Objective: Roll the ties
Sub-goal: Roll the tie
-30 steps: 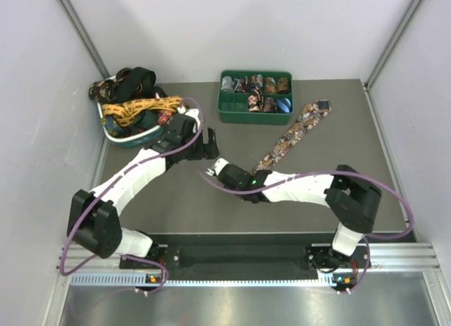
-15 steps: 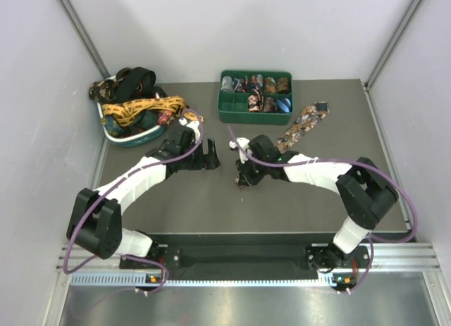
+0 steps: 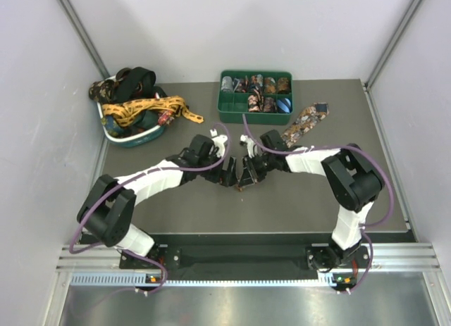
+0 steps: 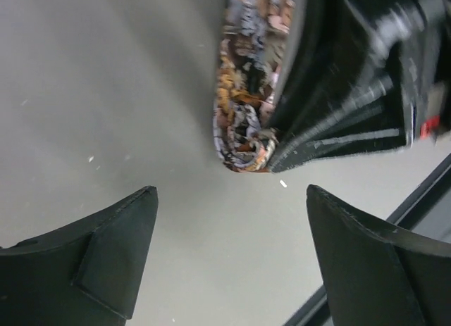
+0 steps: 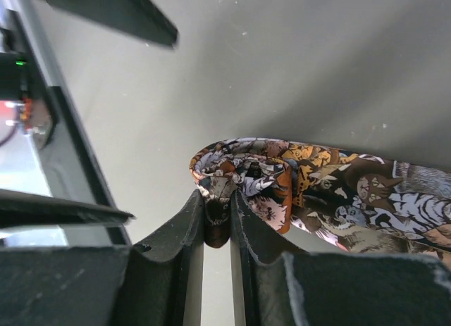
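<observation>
Pinching the folded end of the patterned tie (image 5: 331, 178) at the middle of the surface (image 3: 176, 206), the right claw (image 5: 217, 206) grips narrowly, probably to start a roll. The tie trails toward one o'clock. The left claw (image 4: 229, 220) gapes wide at nine o'clock, just beside, empty.

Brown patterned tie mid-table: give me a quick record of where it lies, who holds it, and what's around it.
tie: brown patterned tie, a strip on the table, its near end folded over
right gripper: shut on that folded end
left gripper: open, facing the fold, not touching
green tray: rolled ties in compartments
basket: loose ties heaped
</observation>
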Controlling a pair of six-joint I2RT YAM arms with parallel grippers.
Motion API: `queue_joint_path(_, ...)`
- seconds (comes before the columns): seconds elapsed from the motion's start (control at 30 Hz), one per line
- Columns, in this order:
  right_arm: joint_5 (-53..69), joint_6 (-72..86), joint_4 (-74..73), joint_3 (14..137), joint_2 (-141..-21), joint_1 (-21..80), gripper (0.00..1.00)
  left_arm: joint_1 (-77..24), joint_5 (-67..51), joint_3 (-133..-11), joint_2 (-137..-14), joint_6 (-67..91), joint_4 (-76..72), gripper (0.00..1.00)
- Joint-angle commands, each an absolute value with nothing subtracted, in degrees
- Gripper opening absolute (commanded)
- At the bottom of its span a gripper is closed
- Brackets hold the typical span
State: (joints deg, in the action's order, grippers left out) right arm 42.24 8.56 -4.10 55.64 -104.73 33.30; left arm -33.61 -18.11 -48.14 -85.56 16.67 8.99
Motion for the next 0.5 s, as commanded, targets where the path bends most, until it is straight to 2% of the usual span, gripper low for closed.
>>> queue_joint_path(0.0,48.4,9.8,-2.2,57.1,-106.5,31.2,0.09,-35.9,-16.4,-48.4,-86.0,11.1,2.4,0.9)
queue_joint_path(0.23,55.1,13.1,1.0,57.7,-109.3,28.0,0.1,-39.1,-14.9,-41.3,-82.6,4.2,-9.6,0.88)
queue_joint_path(0.47,56.2,14.0,1.1,59.2,-111.3,27.3,0.1,-41.1,-12.2,-42.5,-85.5,-2.4,-11.6,0.87)
